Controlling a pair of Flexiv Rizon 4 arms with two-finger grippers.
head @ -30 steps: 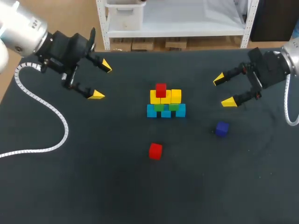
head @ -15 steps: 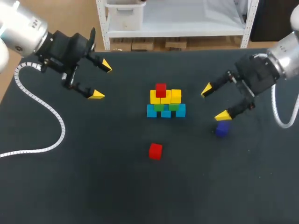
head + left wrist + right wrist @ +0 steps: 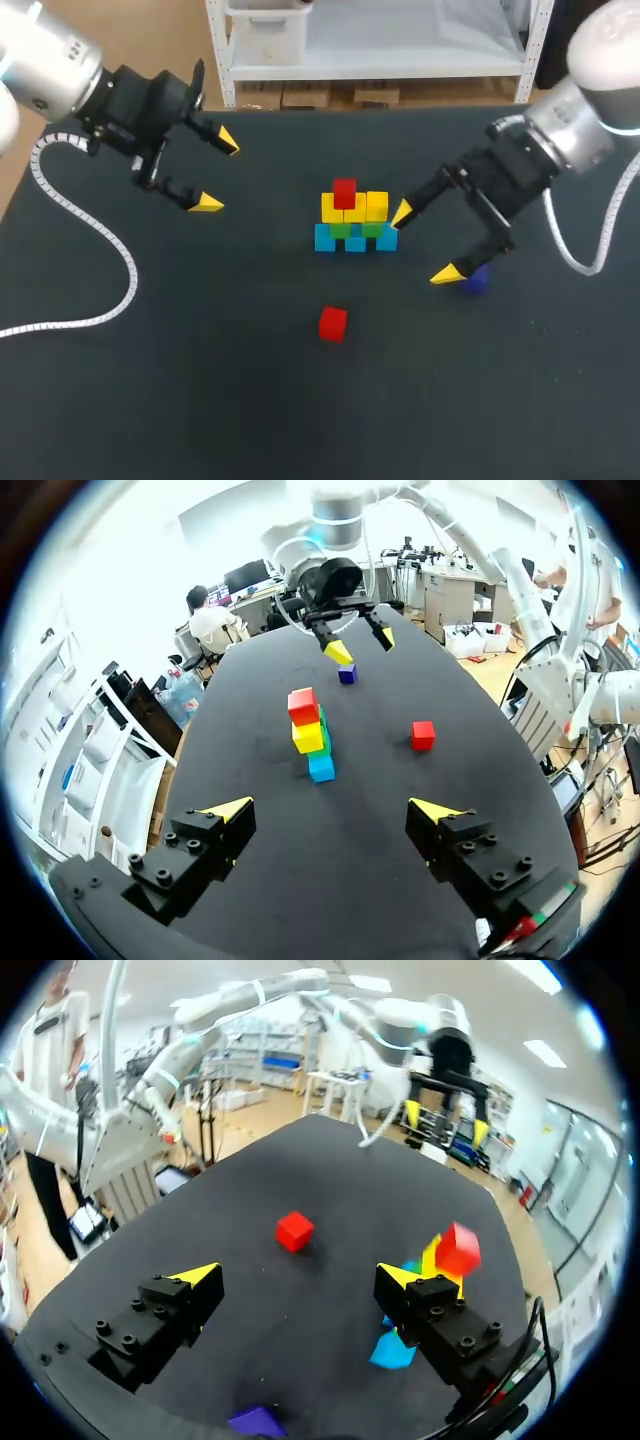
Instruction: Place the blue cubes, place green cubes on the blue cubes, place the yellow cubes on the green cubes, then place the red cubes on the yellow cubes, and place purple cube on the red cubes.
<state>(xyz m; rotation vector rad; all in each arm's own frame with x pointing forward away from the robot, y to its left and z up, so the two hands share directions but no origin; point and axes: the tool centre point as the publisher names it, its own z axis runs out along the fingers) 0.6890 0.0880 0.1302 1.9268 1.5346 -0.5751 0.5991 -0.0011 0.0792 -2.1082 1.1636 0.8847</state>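
On the black table [image 3: 200,400] there is one little pile [image 3: 355,222] of cubes. At the bottom I count three blue cubes [image 3: 355,243]. On them sit two green cubes [image 3: 341,230]. Above those are the yellow cubes [image 3: 377,205]; there are three. The top red cube [image 3: 344,192] sits on the yellow ones. That makes two red cubes, because the loose red cube [image 3: 333,323] lies alone on the table at 6 o'clock from the pile. There is one purple cube [image 3: 477,281], on the table at 4 o'clock from the pile.

The right gripper [image 3: 424,243] is wide apart and holds nothing. The purple cube lies at 4 o'clock from it, just beside one yellow tip and outside the gap. The other tip is just beside the pile's 3 o'clock side.

The left gripper [image 3: 217,172] is wide apart too, with nothing in it. It is at 10 o'clock from the pile, well apart from every cube.
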